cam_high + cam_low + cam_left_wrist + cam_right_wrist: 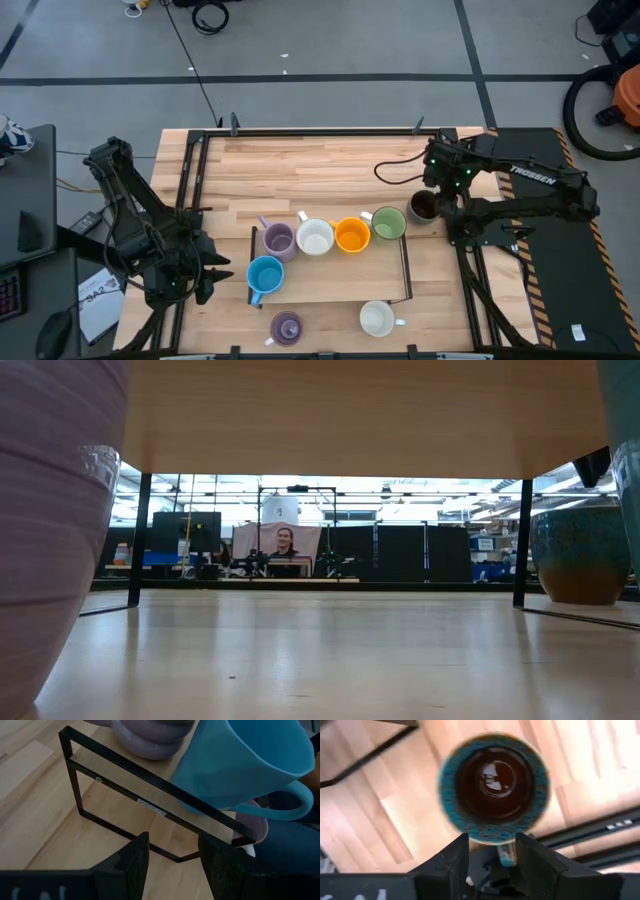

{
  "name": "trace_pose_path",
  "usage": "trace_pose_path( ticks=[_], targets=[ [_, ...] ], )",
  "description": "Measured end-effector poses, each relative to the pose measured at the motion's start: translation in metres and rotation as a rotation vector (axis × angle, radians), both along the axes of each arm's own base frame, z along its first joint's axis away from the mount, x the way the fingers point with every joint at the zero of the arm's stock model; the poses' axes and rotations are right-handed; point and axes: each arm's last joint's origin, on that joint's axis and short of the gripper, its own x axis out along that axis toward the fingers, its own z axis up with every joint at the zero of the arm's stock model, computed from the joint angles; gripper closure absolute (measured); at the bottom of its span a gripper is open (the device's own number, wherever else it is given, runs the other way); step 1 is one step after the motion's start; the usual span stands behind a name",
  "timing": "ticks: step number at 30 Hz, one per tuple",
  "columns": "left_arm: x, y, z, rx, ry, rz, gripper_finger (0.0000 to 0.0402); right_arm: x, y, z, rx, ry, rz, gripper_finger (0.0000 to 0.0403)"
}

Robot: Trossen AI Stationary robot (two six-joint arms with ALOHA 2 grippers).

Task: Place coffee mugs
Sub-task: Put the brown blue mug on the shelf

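A low rack (405, 270) with a wooden top and black frame carries a lavender mug (278, 240), a white mug (315, 238), an orange mug (351, 235), a green mug (388, 224) and a light blue mug (265, 275). A second lavender mug (287, 326) and a second white mug (377, 318) stand on the table in front of it. The dark brown mug (422, 207) stands on the table right of the rack. My right gripper (492, 845) is open above it, pointing down, over its handle. My left gripper (172, 850) is open and empty left of the rack. My right gripper's two fingers are over the dark brown mug's handle (506, 854), coming from above and pointing down. The handle is narrower than the gap, and I cannot tell whether a finger touches it. The mug stands upright with its base on the table (580, 555).
The rack's black frame (150, 795) runs just ahead of my left gripper, with the light blue mug (240, 760) above it. A black frame (190, 180) borders the table's left and far sides. Bare wood lies beyond the rack toward the far edge.
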Motion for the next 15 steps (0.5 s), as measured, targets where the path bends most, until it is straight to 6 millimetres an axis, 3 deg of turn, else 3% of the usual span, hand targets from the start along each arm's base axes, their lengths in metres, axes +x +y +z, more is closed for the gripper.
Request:
trace_pose_path(
  ticks=[15],
  targets=[
    [0.001,-0.001,0.001,-0.017,-0.009,0.001,0.0225,0.004,0.029,0.003,-0.057,-0.018,0.254,0.0236]
  ],
)
